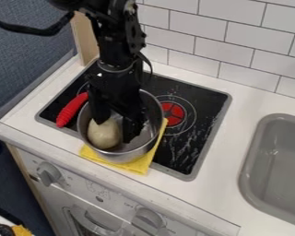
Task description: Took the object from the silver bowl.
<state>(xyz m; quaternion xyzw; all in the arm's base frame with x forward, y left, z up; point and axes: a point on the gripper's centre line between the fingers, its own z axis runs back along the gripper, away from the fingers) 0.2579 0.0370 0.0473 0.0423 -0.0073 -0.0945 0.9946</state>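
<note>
If judged by the present layout, past the approach but short of the taking. See the gripper (115, 132) hanging from the top of the camera view down into the bowl (130, 155), with fingers (134, 126) parted. Looks open, not clamped on anything. Find the object (104, 136), pale and rounded, inside the bowl, close to the wall at the lower left of the view. Count the reach into the bowl as done, then; count the grasp, the lift and the clearing of the rim as left to do. As for place relative to the gripper, lies low, just under the fingertip on the view's left, and to the left of the other. Seems more on the camera side of the opening than squarely in it. Cannot tell contact from mere overlap at that left fingertip. Probably calls for a small shift toward the camera and a little more depth before closing; otherwise might pinch only the top of the round surface and let it roll against the wall. Note the cloth (138, 167), yellow and under the bowl, perhaps apt to slide along with a push on the wall. Note also the red thing (71, 109) just beside the bowl on the view's left, the stove (185, 159) below, and the sink (282, 156) well apart at the right.
</note>
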